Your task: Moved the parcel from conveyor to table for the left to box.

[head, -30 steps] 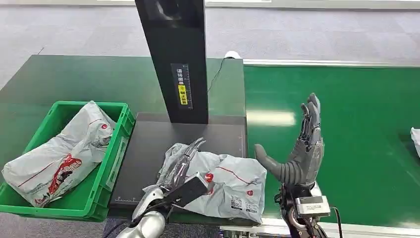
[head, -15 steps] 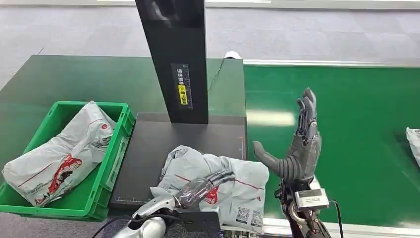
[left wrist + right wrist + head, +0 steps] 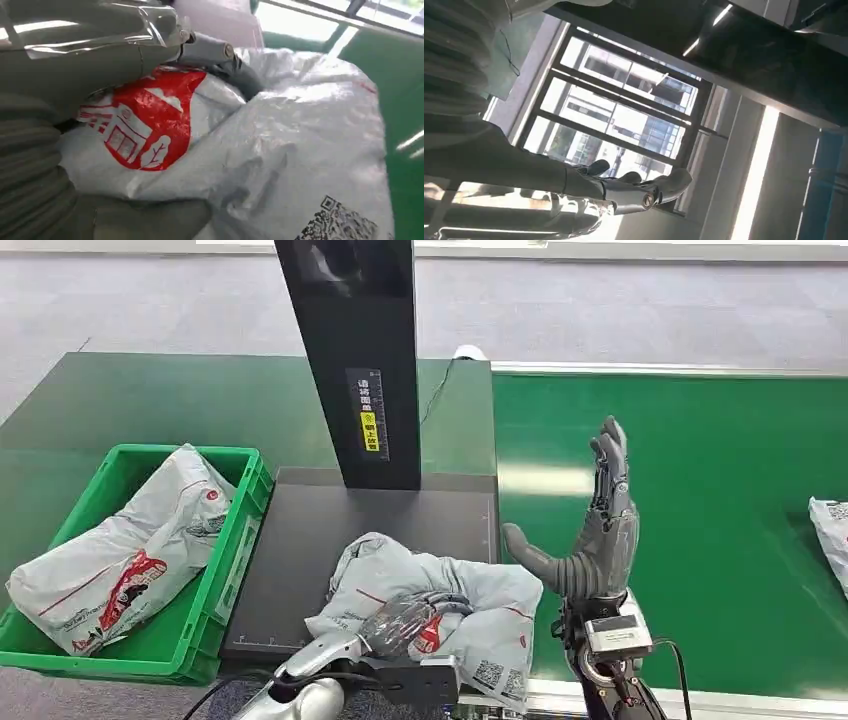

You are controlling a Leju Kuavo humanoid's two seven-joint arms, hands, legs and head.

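A grey plastic parcel (image 3: 470,585) with red print lies crumpled on the black platform (image 3: 320,525), at its near right corner. My left hand (image 3: 405,622) is on the parcel's near edge, fingers curled over the top. In the left wrist view the fingers (image 3: 100,45) press into a fold of the parcel (image 3: 290,150) and the thumb (image 3: 150,220) sits under it. My right hand (image 3: 592,540) stands upright beside the parcel, over the conveyor's edge, fingers spread and holding nothing. The right hand (image 3: 624,192) appears against windows in its wrist view.
A green crate (image 3: 245,520) at the left holds another grey parcel (image 3: 130,550). A black column (image 3: 355,360) rises behind the platform. The green conveyor (image 3: 700,470) runs to the right, with a further parcel (image 3: 832,540) at its right edge.
My left hand swung from pointing away over the parcel to lying across its near edge, and its fingers curled in. The right hand drifted slightly left. The parcel on the conveyor came further into view.
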